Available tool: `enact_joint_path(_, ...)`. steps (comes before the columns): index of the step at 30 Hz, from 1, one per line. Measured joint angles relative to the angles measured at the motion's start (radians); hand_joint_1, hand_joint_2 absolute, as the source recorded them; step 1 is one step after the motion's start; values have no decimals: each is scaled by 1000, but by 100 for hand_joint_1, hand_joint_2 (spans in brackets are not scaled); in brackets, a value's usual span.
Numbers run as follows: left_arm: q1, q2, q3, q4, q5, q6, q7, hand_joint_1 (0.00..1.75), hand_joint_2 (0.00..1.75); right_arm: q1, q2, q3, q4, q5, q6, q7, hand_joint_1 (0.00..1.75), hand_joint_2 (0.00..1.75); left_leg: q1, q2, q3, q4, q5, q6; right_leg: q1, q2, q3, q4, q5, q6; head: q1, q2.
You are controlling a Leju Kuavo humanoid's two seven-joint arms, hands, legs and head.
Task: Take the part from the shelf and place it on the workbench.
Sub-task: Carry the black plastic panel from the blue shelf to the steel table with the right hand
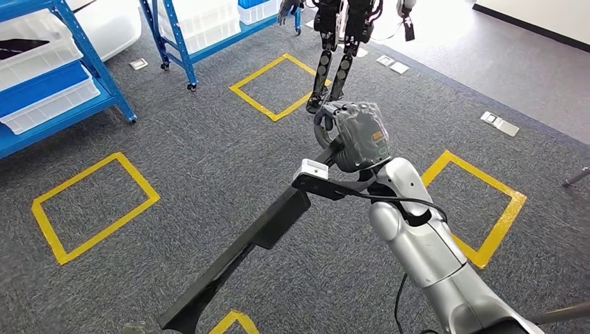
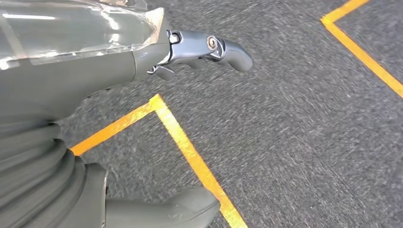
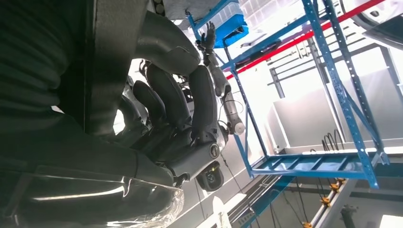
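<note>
The part (image 1: 236,254) is a long black flat bar. It slants from my right hand (image 1: 356,133) down toward the lower left of the head view, above the carpet. My right hand grips its upper end. In the right wrist view the dark fingers (image 3: 190,104) curl around the bar (image 3: 111,52). In the left wrist view my left hand (image 2: 142,95) hangs over the carpet. One finger (image 2: 214,47) is stretched out, the thumb (image 2: 171,211) stands apart from it, and nothing lies between them.
Blue shelves with white bins stand at the far left (image 1: 49,90) and top (image 1: 188,31). Another robot (image 1: 341,42) stands ahead at the top. Yellow taped squares (image 1: 90,205) mark the grey carpet. A floor socket plate (image 1: 499,123) lies on the right.
</note>
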Motion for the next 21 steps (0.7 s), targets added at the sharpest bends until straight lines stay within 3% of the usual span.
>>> enact_joint_path(1, -1, 0, 0, 0, 0, 0, -1, 0, 175, -2, -1, 0, 0, -1, 0, 0, 152, 175, 0, 15, 2, -6, 4, 9, 2, -29, -17, 30, -14, 0, 3, 0)
enact_joint_path(3, 0, 1, 0, 0, 0, 0, -2, 0, 175, -3, -1, 0, 0, -3, 0, 0, 152, 175, -5, 43, 2, -9, 6, 19, 3, -93, -74, 149, -67, -5, 9, 0)
enact_joint_path(5, 1, 1, 0, 0, -1, 0, -2, 0, 175, 0, -2, 1, 1, -4, 0, 0, 152, 175, -12, 75, 1, -9, 5, 20, 1, -113, -126, 263, -107, -3, 11, 0)
enact_joint_path(6, 1, 1, 0, 0, -1, -1, -2, 0, 175, 3, -3, 2, 2, -4, 0, 0, 152, 175, -13, 89, 1, -9, 5, 20, 0, -116, -127, 272, -108, 1, 11, 0)
enact_joint_path(7, 1, 1, 0, 0, -2, -1, -2, 0, 175, 4, -4, 2, 2, -4, -1, 0, 152, 175, -14, 103, 1, -9, 5, 20, 0, -121, -106, 239, -95, 6, 11, 0)
enact_joint_path(8, 1, 1, 0, 0, -2, -2, -2, 0, 175, 5, -5, 1, 3, -4, -1, 0, 152, 175, -15, 116, 2, -9, 4, 19, -1, -135, -66, 169, -73, 10, 11, 0)
enact_joint_path(10, 1, 1, 0, 0, -4, -2, -3, 0, 175, 3, -6, 1, 3, -4, -2, 0, 152, 175, -19, 138, 4, -9, 1, 13, 6, -182, 13, 32, -36, 8, 11, 0)
enact_joint_path(11, 1, 1, 0, 0, -5, -1, -4, 0, 175, 2, -6, 0, 3, -4, -3, 1, 152, 175, -22, 149, 6, -8, -2, 8, 10, -197, 33, -7, -25, 3, 10, 0)
enact_joint_path(12, 1, 1, 0, 0, -7, 2, -6, 0, 175, 1, -6, 0, 3, -4, -3, 1, 152, 175, -24, 159, 8, -9, -3, 3, 15, -200, 38, -18, -22, -3, 9, 0)
enact_joint_path(14, 0, 0, 0, 0, -10, 10, -15, 0, 175, 1, -9, -1, 3, -2, -4, 1, 152, 175, -21, 176, 12, -8, -7, -7, 11, -174, 36, -23, -15, -14, 8, 0)
enact_joint_path(16, -2, -2, 0, -1, -12, 24, -29, 0, 175, -1, -12, -4, 2, -1, -5, 2, 152, 175, -14, 137, 3, 24, -36, -17, 3, -149, 40, -29, -8, -27, 7, 0)
enact_joint_path(18, 0, -3, 0, -1, -13, 36, -42, 0, 175, -2, -10, -5, 2, -2, -5, 3, 152, 175, -10, 70, -42, 133, -101, -23, -1, -125, 42, -31, -4, -37, 2, 0)
enact_joint_path(20, 2, -3, 0, -1, -13, 45, -51, 0, 175, 0, -8, -3, 3, -1, -5, 3, 152, 175, -10, 46, -102, 254, -149, -26, 1, -97, 42, -31, -3, -42, 0, 0)
enact_joint_path(21, 2, -3, 0, -1, -13, 49, -55, 0, 175, 1, -8, -3, 3, -1, -5, 3, 152, 175, -9, 44, -115, 273, -146, -26, 1, -82, 42, -30, -3, -42, 0, 0)
